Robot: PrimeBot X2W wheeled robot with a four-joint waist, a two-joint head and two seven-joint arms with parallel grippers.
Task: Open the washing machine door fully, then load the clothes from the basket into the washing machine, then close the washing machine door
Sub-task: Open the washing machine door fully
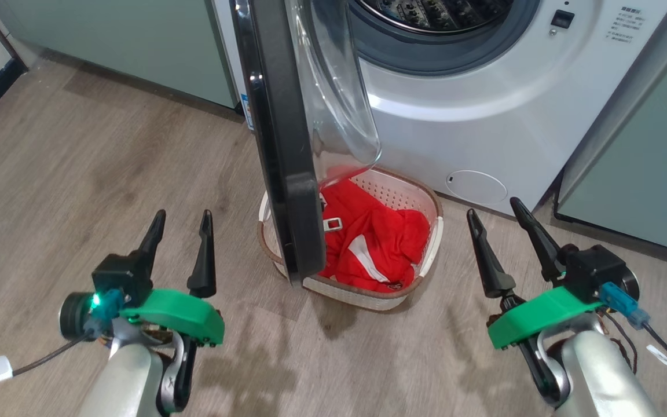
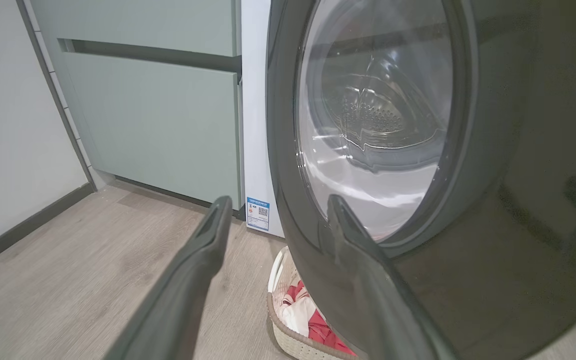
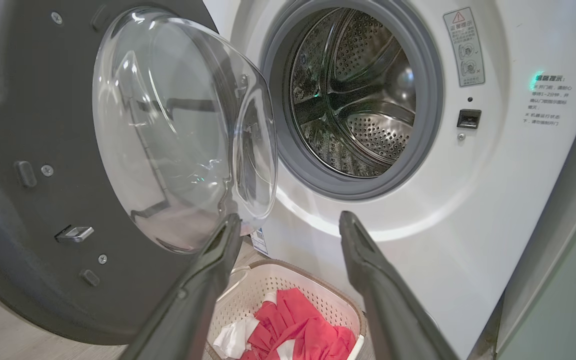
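Washing machine door stands open — clothes in basket below.

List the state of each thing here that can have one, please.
Washing machine door: open, about halfway.
Drum: empty.
Clothes: crumpled in a heap.
Basket: on the floor, holding the clothes, partly under the door.
Left end effector: open, empty.
Right end effector: open, empty.
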